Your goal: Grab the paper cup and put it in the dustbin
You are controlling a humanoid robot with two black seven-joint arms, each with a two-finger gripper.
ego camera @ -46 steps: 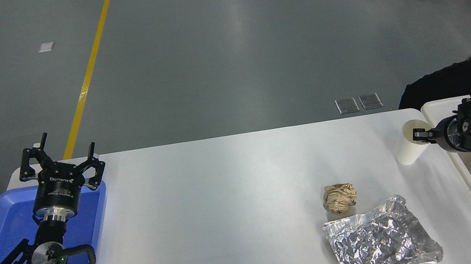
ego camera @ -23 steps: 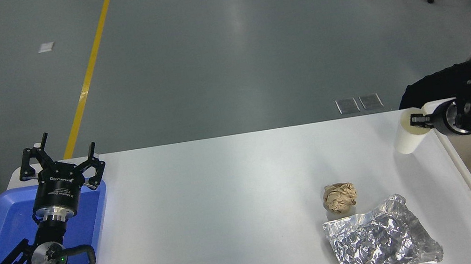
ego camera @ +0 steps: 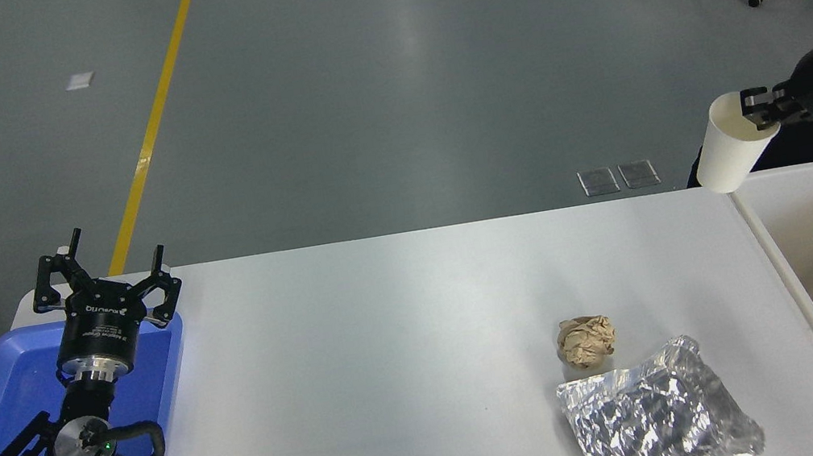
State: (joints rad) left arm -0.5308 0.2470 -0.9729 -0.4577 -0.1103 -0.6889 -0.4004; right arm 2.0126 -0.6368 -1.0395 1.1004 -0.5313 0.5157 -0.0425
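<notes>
The white paper cup (ego camera: 727,143) hangs tilted in the air above the table's far right corner, just left of the dustbin's far end. My right gripper (ego camera: 756,109) comes in from the right edge and is shut on the cup's rim. The dustbin (ego camera: 788,265), a large off-white tub, stands off the table's right side, and only a brown scrap shows low inside it. My left gripper (ego camera: 103,280) is parked open at the lower left, over the blue tray.
A crumpled brown paper ball (ego camera: 586,341) and a crinkled silver foil bag (ego camera: 656,413) lie on the white table (ego camera: 395,360) at the front right. A blue tray (ego camera: 1,398) sits under the left arm. A person's dark clothing shows behind the dustbin.
My right gripper has lifted the cup off the table, carrying it up and to the right toward the dustbin's far end. The left arm has not moved.
</notes>
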